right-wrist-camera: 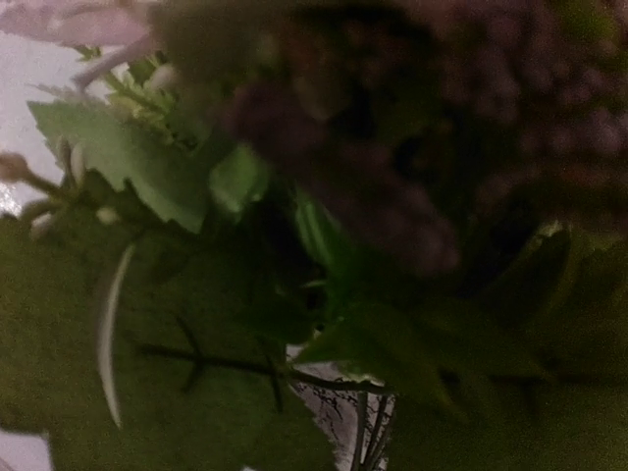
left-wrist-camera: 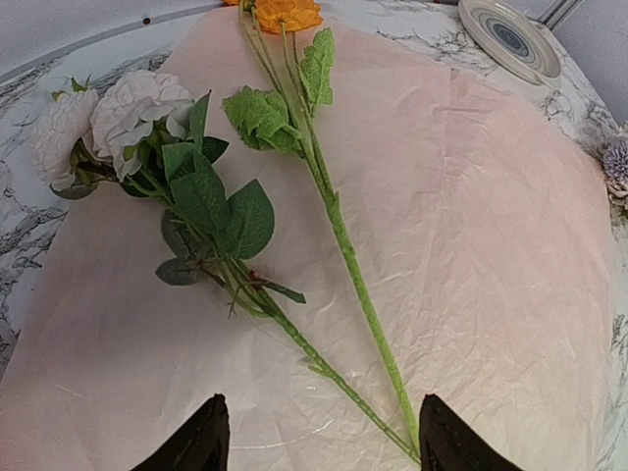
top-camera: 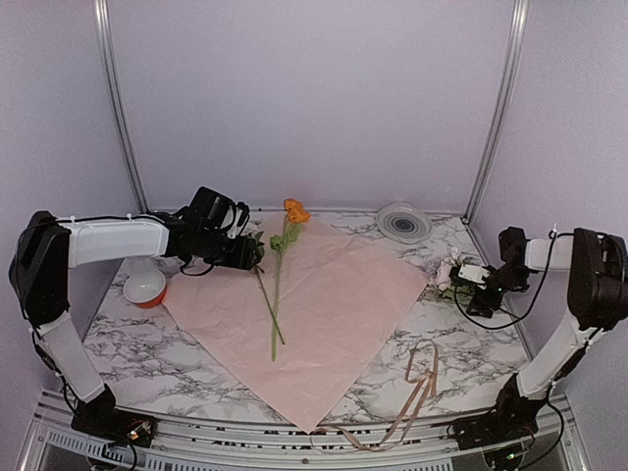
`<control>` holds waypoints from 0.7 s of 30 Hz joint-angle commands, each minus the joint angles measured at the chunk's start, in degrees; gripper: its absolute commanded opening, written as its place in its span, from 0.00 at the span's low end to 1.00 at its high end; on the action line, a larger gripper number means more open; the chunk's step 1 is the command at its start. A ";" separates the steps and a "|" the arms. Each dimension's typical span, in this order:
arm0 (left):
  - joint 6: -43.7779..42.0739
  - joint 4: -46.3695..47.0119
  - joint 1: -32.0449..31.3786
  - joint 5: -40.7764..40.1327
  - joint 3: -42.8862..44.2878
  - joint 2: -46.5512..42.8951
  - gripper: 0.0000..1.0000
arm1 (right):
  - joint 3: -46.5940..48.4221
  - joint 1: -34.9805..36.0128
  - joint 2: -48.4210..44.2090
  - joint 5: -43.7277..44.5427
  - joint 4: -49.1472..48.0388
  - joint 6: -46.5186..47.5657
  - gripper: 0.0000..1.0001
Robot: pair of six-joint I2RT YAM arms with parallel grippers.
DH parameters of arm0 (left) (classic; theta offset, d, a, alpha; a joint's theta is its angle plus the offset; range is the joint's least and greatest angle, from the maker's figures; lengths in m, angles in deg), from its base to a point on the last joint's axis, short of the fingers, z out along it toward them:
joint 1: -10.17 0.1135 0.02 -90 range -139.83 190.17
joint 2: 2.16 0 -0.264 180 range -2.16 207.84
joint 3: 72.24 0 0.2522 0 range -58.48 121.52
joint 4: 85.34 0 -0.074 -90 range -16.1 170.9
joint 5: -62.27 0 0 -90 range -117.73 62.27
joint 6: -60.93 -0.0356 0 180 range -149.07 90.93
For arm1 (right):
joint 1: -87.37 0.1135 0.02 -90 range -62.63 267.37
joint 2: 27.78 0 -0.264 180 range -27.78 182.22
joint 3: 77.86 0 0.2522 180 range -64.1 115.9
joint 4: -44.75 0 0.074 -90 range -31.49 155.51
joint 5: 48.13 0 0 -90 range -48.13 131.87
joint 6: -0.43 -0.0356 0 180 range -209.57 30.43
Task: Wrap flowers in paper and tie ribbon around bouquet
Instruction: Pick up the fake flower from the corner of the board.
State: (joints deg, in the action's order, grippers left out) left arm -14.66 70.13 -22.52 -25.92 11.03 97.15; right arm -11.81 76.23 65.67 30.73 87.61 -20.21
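1. Paper (top-camera: 334, 304) lay spread flat on the marble surface (top-camera: 471, 343), one corner pointing at the near edge
2. Left hand (left-wrist-camera: 322, 417) hovered over the paper's far-left part, fingers wide apart, nothing between them
3. Pale roses (left-wrist-camera: 123, 113) and orange bloom (left-wrist-camera: 287, 12) lay ahead of that hand, rose heads at the paper's edge. The two stems ran back and met just beside the fingertip (left-wrist-camera: 446, 442) on the right of the wrist view
4. Right hand (top-camera: 463, 280) sat at the surface's right edge, off the paper, up against a leafy cluster (top-camera: 444, 267) of purple and pale flowers. Its wrist view gave only blurred leaves, so I could not tell its opening or whether it had a grip
5. Ribbon (top-camera: 422, 383) lay loose on the near right, well apart from both hands
6. Red-and-white bowl (top-camera: 144, 287) sat under the left arm, and a round disc (top-camera: 403, 222) at the far edge
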 commanded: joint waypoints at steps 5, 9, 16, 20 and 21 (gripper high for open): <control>-0.62 -1.00 0.07 -0.50 -0.22 -1.49 0.66 | 3.69 0.69 2.35 2.21 -2.12 2.39 0.81; -0.53 -1.19 0.08 -0.53 -0.23 -1.42 0.66 | 4.64 -0.03 1.27 0.74 -3.15 1.79 0.81; -0.87 -2.19 0.08 -1.58 -0.01 -1.43 0.66 | 4.60 -1.87 3.60 -0.40 -4.34 3.82 0.81; -0.88 -2.64 0.07 -2.00 0.19 -1.40 0.66 | 4.85 -1.86 6.58 -0.09 -5.67 2.61 0.74; -0.88 -2.64 0.08 -2.03 0.26 -1.42 0.66 | 5.22 -1.83 7.18 -0.13 -5.34 2.66 0.70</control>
State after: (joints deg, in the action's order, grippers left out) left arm -14.99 69.45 -22.52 -26.95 11.01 97.15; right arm -8.44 74.59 70.07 31.24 83.33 -17.43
